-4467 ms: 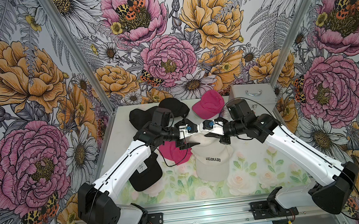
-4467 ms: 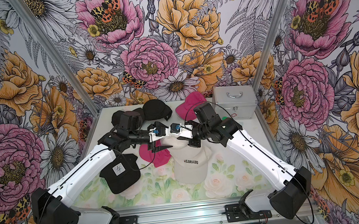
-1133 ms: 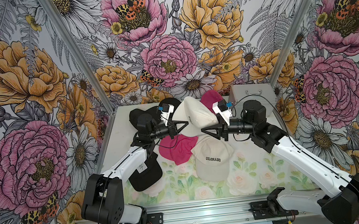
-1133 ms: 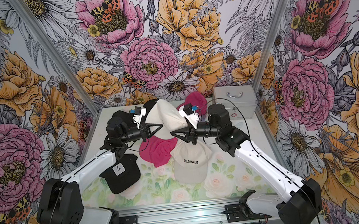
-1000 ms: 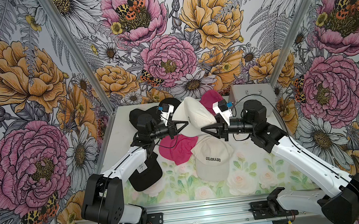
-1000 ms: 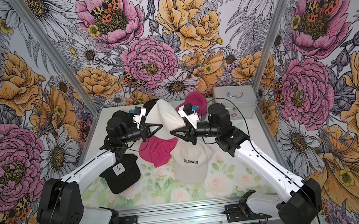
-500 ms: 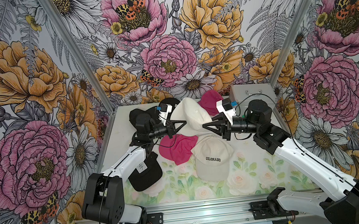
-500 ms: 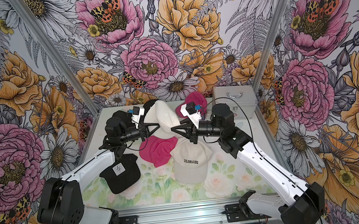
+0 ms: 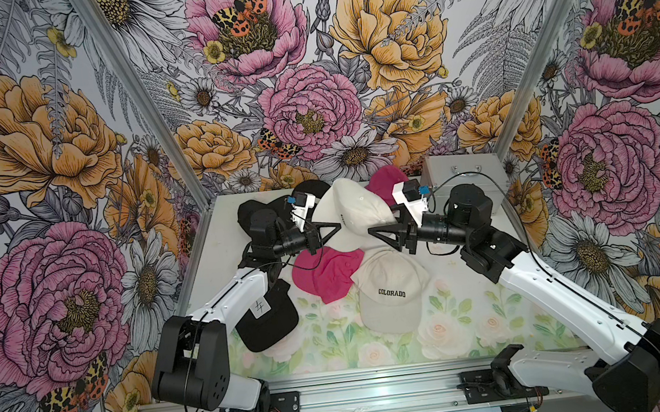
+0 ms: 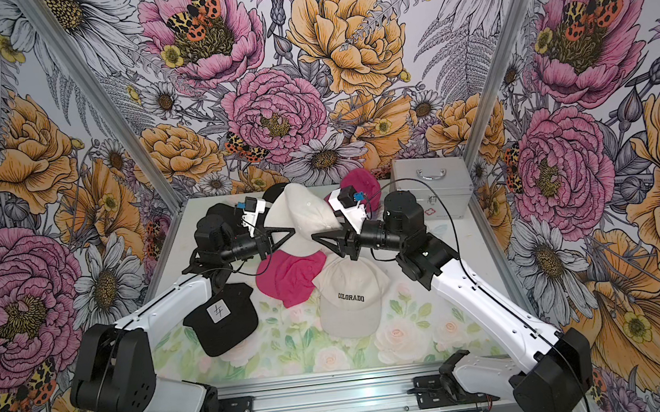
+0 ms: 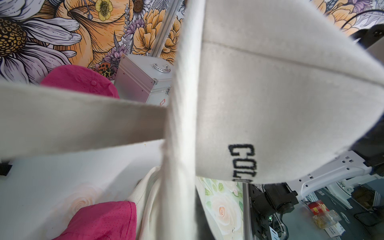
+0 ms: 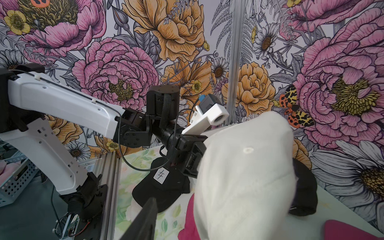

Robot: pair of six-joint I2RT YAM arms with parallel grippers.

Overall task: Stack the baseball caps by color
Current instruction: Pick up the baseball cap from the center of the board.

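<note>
The cream-white fabric baseball cap (image 9: 356,212) hangs in the air over the far middle of the desk (image 9: 449,320). In the left wrist view it fills most of the frame, and only the start of its black lettering is readable. The left gripper (image 9: 332,227) is clamped tight on one edge of it. The right gripper (image 9: 375,233) sits at the opposite edge with its jaws partly spread; I cannot tell whether it touches the fabric.

Below the lifted cap, a hot pink mesh cap (image 9: 323,274) lies touching a second cream cap lettered "COLORADO" (image 9: 391,288). A black cap with a white patch (image 9: 267,318) lies partly under the left arm. More black caps (image 9: 252,213) lie at the back left, another pink cap (image 9: 386,180) is behind the lifted one, and a silver metal case with a handle (image 9: 462,172) stands at the back right.
</note>
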